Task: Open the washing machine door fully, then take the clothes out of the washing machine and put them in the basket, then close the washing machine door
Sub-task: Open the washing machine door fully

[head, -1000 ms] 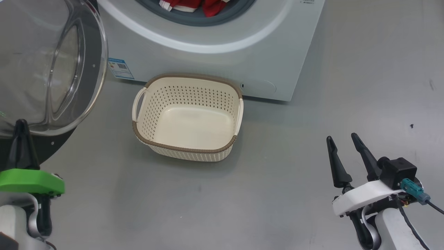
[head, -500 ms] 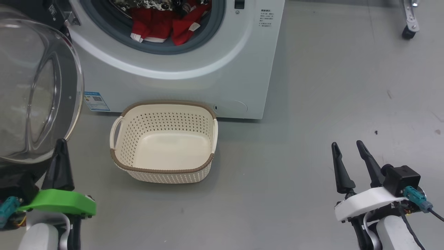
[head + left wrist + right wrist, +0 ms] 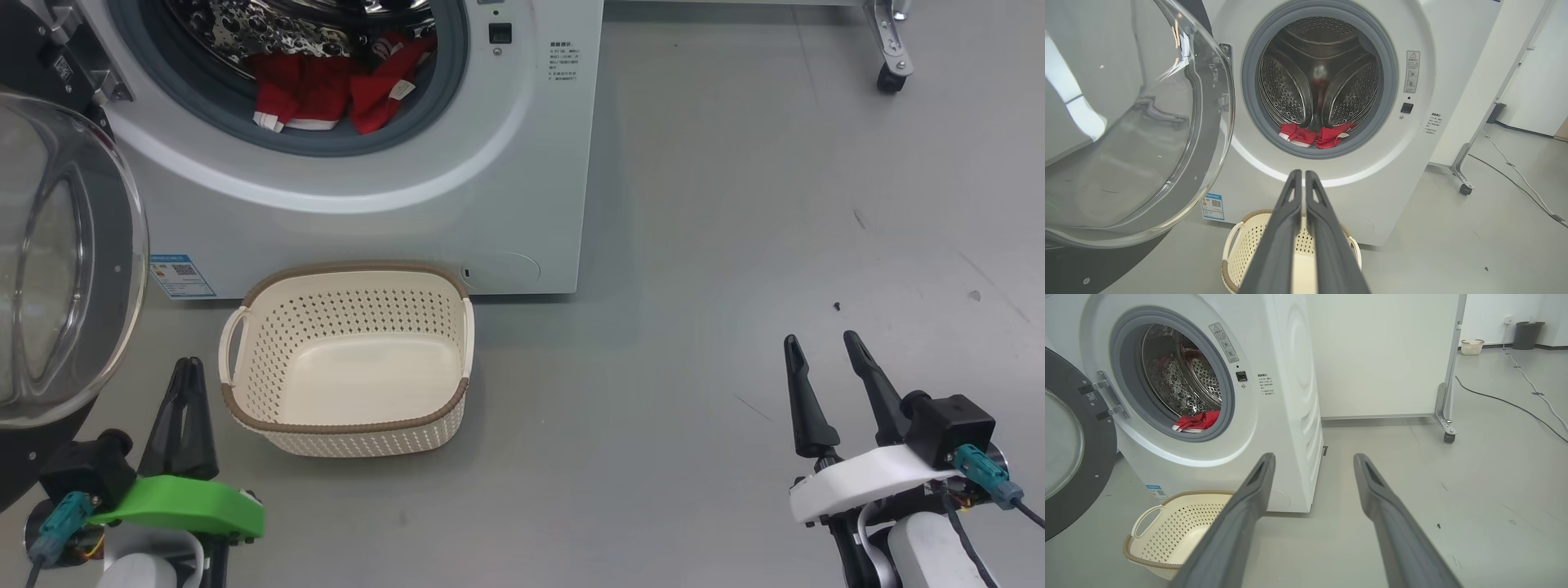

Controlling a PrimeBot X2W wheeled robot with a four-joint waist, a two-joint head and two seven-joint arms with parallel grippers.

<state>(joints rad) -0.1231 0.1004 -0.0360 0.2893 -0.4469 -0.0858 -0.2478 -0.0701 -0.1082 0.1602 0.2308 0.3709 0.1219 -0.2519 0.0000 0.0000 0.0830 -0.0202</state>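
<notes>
Backs the left gripper [image 3: 189, 365], tips pressed together on nothing, off the wide-open washing machine door [image 3: 65, 269] toward the left handle of the basket [image 3: 343, 428]; holds the right gripper [image 3: 820, 339] spread and idle; leaves the red jersey [image 3: 310, 90] on the front lip of the drum [image 3: 237, 37], likely next.

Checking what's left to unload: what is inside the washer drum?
Red clothes with white trim lie at the front bottom of the steel drum, against the grey gasket. Anything underneath them is covered.
</notes>
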